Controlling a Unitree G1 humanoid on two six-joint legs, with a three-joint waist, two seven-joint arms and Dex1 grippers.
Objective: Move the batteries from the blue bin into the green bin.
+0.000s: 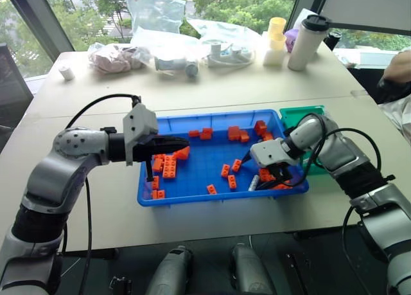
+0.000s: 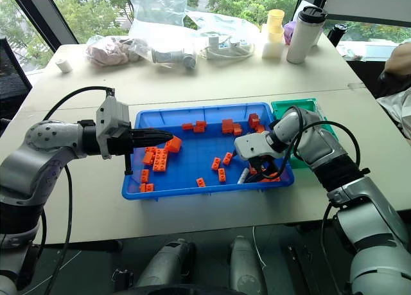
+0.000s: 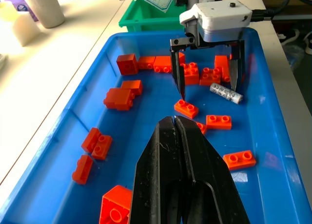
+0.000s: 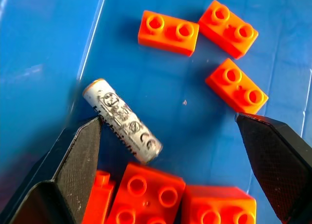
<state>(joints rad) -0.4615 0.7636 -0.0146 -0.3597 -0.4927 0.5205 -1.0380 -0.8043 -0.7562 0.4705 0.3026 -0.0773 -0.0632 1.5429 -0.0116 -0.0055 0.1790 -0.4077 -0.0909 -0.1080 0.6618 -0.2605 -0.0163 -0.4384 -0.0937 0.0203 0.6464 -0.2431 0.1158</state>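
Note:
The blue bin (image 1: 218, 198) lies on the table in front of me, strewn with orange bricks. One silver-grey battery (image 4: 122, 120) lies flat near the bin's front right corner (image 1: 253, 182), beside a cluster of bricks. My right gripper (image 4: 168, 121) points down into that corner and is open, one finger on each side of the battery and not touching it. My left gripper (image 3: 174, 119) is shut and empty, hovering level over the bin's left part (image 1: 185, 141). The green bin (image 1: 302, 115) stands against the blue bin's far right corner, partly hidden by my right arm.
Orange bricks (image 1: 169, 166) lie across the blue bin, several close to the battery (image 4: 146, 190). At the back of the table are plastic bags (image 1: 154, 12), a white tumbler (image 1: 307, 41) and a yellow cup (image 1: 276, 35). A person's arm (image 1: 398, 70) shows at the far right.

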